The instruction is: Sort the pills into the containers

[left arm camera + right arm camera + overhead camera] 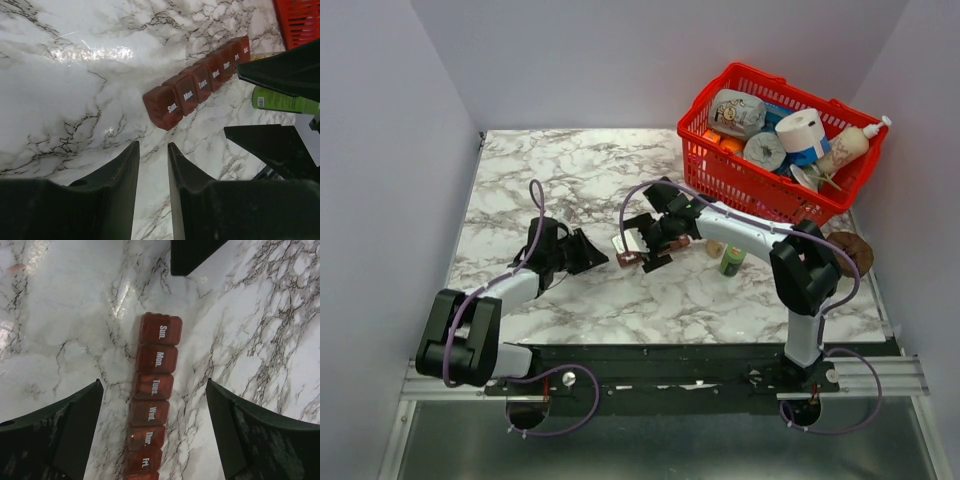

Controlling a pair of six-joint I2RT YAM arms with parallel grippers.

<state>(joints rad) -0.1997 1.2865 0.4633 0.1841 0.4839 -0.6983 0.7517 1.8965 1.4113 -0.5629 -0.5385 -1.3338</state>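
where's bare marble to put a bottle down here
Free: far marble between the left wall and red basket; near marble in front of the pill organiser. Crowded: left gripper and right gripper at the organiser, green bottle beside.

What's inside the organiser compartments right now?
Every lid on the organiser, Sun. to Sat., is shut. The dark red plastic blurs the contents, so only faint lighter shapes inside can be made out from the right wrist view.

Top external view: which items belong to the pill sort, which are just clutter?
Job:
- dark red-brown plastic weekday pill organiser strip, lids shut
- loose pills: too small to make out

Clutter:
- red plastic mesh basket of assorted items
- small green cylindrical bottle
- round brown disc
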